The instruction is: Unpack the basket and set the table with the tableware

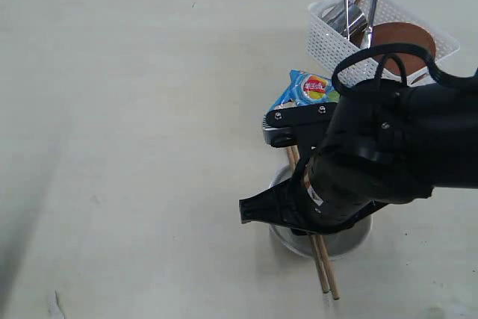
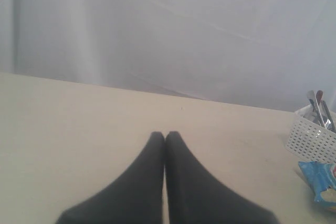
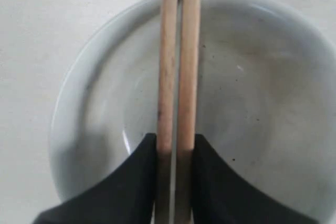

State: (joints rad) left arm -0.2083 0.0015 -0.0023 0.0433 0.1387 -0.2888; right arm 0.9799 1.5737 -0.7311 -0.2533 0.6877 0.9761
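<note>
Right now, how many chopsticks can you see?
2 chopsticks, side by side across the white bowl, both pinched in the right claw. More could be hidden in the basket.

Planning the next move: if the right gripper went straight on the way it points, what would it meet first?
The right gripper would meet the inside of the bowl, past the chopsticks it grips; depth unclear.
</note>
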